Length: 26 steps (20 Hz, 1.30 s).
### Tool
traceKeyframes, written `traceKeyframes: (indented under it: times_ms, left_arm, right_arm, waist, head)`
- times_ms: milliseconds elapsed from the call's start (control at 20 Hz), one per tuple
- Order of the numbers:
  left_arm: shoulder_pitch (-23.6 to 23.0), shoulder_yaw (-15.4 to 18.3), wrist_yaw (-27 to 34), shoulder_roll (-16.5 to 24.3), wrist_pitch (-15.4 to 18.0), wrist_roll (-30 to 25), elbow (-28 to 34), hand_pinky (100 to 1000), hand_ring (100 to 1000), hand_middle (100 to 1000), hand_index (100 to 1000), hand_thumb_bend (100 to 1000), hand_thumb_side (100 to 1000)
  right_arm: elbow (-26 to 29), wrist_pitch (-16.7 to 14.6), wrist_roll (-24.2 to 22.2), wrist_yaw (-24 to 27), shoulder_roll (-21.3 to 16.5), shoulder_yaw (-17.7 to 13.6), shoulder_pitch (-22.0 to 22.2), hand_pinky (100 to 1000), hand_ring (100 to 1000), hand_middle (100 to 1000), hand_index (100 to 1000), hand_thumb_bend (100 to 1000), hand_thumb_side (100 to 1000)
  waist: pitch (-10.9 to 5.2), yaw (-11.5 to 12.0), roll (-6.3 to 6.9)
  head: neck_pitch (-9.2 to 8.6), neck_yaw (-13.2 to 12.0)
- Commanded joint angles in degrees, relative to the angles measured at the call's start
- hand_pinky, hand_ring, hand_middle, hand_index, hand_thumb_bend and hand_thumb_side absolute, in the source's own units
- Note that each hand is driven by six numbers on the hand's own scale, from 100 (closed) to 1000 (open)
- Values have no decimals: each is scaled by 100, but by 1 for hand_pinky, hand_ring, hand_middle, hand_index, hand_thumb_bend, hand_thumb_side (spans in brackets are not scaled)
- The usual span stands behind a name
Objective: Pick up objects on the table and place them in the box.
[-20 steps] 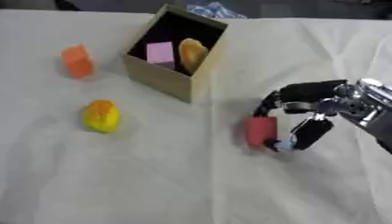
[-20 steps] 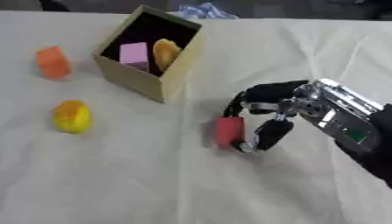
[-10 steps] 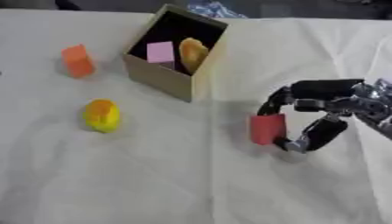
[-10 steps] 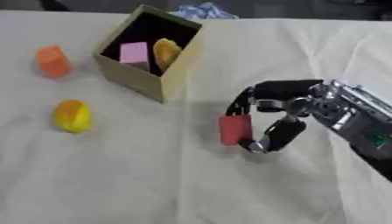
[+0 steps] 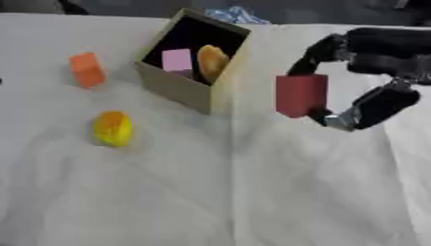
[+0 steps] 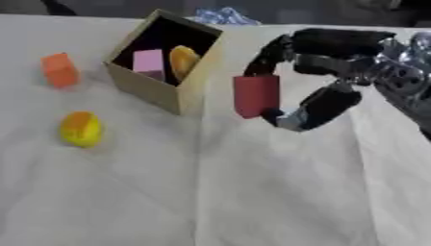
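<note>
Fingers (image 5: 316, 55) and thumb of your right hand (image 5: 370, 57) are pinching the red block (image 5: 300, 94) from top and bottom, and you are holding it clear of the white tablecloth (image 5: 219, 192), just right of the cardboard box (image 5: 181, 89). In the left eye view, the box's right wall is standing between the block and the opening; a pink block (image 5: 177, 60) and a yellow-orange piece (image 5: 212, 62) are lying inside. In the right eye view, an orange block (image 6: 60, 70) and a yellow fruit (image 6: 81, 129) are sitting left of the box, well apart from the hand. The red block is looking plain, upright and rectangular.
</note>
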<state>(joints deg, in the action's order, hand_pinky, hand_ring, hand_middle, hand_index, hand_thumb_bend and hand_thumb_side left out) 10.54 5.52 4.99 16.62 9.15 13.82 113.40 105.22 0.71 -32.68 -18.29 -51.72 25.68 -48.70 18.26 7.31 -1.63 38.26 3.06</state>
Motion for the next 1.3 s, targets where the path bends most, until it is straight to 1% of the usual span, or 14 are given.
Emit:
traceKeyframes:
  times_ms: [50,200,350,550,700,850,900,1000,1050,1100,1150,1200,1250,1300]
  left_arm:
    - [28,-22,-3,118,-1,-56,119,812,601,650,800,381,693]
    - [58,-47,5,152,-4,-91,119,812,601,650,799,380,693]
    - [98,-48,13,181,-1,-100,119,812,600,650,799,371,698]
    - [137,-34,16,202,5,-91,119,811,599,649,799,378,698]
    - [173,-40,23,215,8,-93,119,811,599,650,798,377,699]
    - [213,-53,33,211,12,-108,119,811,599,650,798,377,699]
    - [222,-55,36,208,13,-111,119,811,599,650,798,376,700]
    - [224,-56,42,205,11,-115,119,811,599,650,798,376,700]
    - [223,-56,45,204,9,-115,119,811,599,650,798,376,701]
    - [223,-57,48,200,8,-117,119,811,599,650,798,375,701]
    - [224,-58,51,195,7,-119,119,811,599,650,798,376,701]
    - [223,-60,53,191,6,-122,119,811,599,651,798,375,701]
    - [220,-60,53,188,4,-123,119,811,599,651,798,375,701]
    - [216,-58,54,184,2,-124,119,811,599,651,798,376,701]
  right_arm:
    - [-322,84,-106,-185,271,-95,-386,878,773,550,704,100,260]
    - [-752,245,-193,-448,702,-100,-820,879,778,557,713,100,248]
    - [-1178,391,-249,-709,1127,-126,-1245,880,781,561,719,100,254]
    - [-1746,531,-263,-1059,1659,-199,-1790,881,786,565,726,100,236]
    - [-2186,492,-153,-1329,1966,-317,-1994,881,786,566,729,100,235]
    - [-2613,339,4,-1592,2224,-449,-2095,883,795,580,742,100,252]
    - [-2755,268,40,-1680,2304,-480,-2118,890,827,661,782,100,305]
    - [-3048,100,69,-1860,2450,-487,-2174,903,874,753,841,112,373]
    - [-3193,13,64,-1939,2516,-467,-2206,916,923,826,893,151,414]
    - [-3343,-78,59,-2009,2572,-452,-2237,923,946,856,911,170,432]
    - [-3494,-171,57,-2074,2618,-440,-2267,931,967,878,924,199,430]
    - [-3633,-256,61,-2134,2654,-434,-2292,935,975,884,927,240,391]
    - [-3832,-400,85,-2204,2685,-444,-2320,937,980,891,931,237,412]
    - [-4213,-732,183,-2308,2729,-516,-2367,938,983,895,934,242,409]
  waist:
    - [-129,45,-10]
    - [-110,132,-47]
    - [-47,228,-89]
    - [54,283,-122]
    - [116,323,-136]
    - [158,362,-142]
    - [168,374,-140]
    - [182,387,-132]
    - [187,390,-130]
    - [189,391,-128]
    - [190,391,-127]
    - [188,390,-126]
    - [185,389,-123]
    - [180,386,-118]
  head:
    - [-35,105]
    - [-62,206]
    - [-116,301]
    - [-188,353]
    - [-224,411]
    - [-263,459]
    - [-276,472]
    - [-282,483]
    - [-275,487]
    - [-268,487]
    - [-262,483]
    - [-255,476]
    - [-249,466]
    - [-245,457]
